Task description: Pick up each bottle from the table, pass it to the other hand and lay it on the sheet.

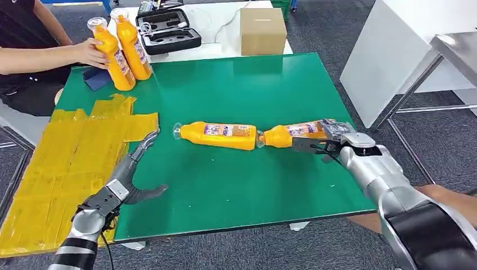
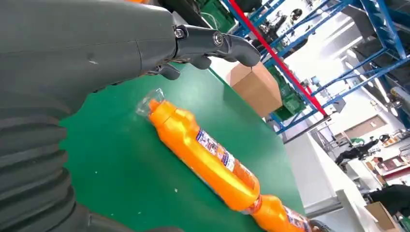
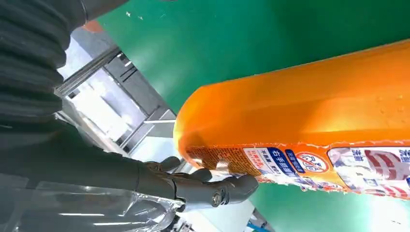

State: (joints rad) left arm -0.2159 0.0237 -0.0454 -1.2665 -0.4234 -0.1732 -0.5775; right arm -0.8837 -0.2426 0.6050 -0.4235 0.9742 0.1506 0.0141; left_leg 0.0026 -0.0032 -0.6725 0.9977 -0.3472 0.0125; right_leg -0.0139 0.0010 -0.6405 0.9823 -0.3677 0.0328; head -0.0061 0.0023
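Orange bottle (image 1: pixel 292 135) — against right hand (image 1: pixel 329 143)

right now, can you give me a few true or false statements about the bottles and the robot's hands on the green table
1. Two orange bottles lie end to end on the green table. True: one, the other.
2. The right hand grips the right-hand bottle. True.
3. The left hand holds a bottle. False: it is open, holding nothing.
4. A bottle lies on the yellow sheet. False: none there.
5. A person's hand holds upright bottles. True.
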